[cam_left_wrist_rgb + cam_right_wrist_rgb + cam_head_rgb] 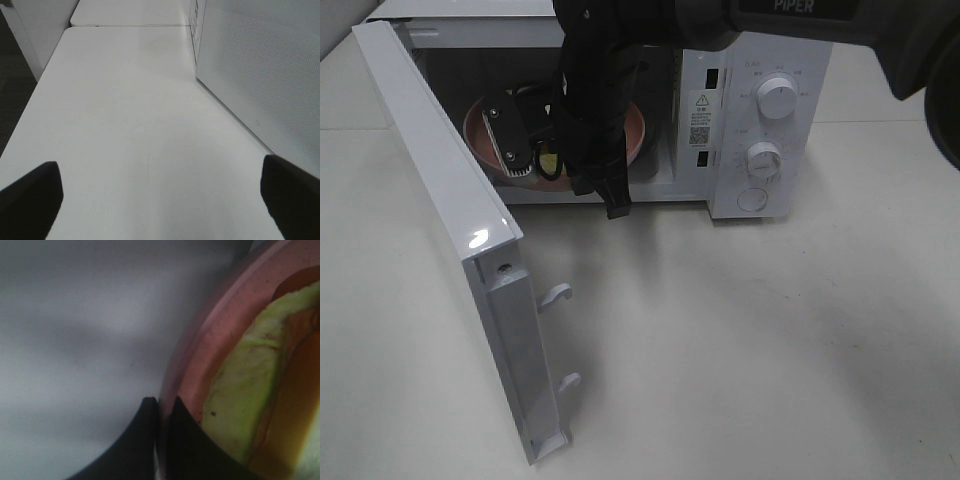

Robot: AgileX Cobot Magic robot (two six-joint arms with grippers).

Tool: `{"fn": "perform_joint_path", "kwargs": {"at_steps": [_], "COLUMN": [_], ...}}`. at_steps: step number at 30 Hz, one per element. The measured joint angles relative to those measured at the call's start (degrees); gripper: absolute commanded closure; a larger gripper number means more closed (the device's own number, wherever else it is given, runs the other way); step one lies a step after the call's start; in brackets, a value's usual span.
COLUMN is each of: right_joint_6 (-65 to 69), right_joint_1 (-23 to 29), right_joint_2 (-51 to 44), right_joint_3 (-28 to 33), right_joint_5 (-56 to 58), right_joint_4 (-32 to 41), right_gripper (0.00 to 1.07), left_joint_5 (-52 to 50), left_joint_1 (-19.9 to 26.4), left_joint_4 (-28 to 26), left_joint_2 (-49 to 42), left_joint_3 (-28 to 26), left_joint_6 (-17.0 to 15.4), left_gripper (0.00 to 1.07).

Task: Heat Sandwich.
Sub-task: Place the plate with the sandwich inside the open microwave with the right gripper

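Note:
The sandwich (250, 405), showing its pale green leafy layer and tan crust, lies on a round pink plate (210, 325). My right gripper (161, 402) is shut on that plate's rim. In the exterior high view the right arm reaches down into the open microwave (760, 100), where the plate (638, 135) sits inside the cavity, mostly hidden by the arm. My right gripper (518, 160) is at the plate's front right side. Whether the plate rests on the cavity floor I cannot tell. My left gripper (160, 200) hangs open over bare table, holding nothing.
The microwave door (440, 190) swings far out to the front left, its latch hooks (558, 293) sticking out. Two white knobs (777, 100) sit on the right-hand panel. The door's perforated panel (260, 65) stands close beside my left gripper.

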Motion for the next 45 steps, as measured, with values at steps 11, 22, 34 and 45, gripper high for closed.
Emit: {"fn": "perform_joint_path", "kwargs": {"at_steps": [11,22,34,45], "right_joint_6": [1.26,3.15,3.84,8.14], "right_joint_1": [-1.38,-2.35,-3.04,-3.04], "right_joint_2": [3.95,7.22,7.91,7.91], "right_joint_3": [-5.56,-8.48,-8.54,-9.0], "right_joint_5": [0.74,-1.2,-2.86,-4.41], "right_joint_4": [-0.8,-1.03,-1.03,-1.43], "right_gripper": [1.05,1.04,0.98,0.43], "left_joint_5": [0.0,0.0,0.0,0.0], "left_joint_1": [0.0,0.0,0.0,0.0], "left_joint_4": [0.0,0.0,0.0,0.0], "left_joint_2": [0.0,0.0,0.0,0.0], "left_joint_3": [0.0,0.0,0.0,0.0], "left_joint_6": [0.0,0.0,0.0,0.0], "left_gripper": [0.05,0.05,0.05,0.05]}}
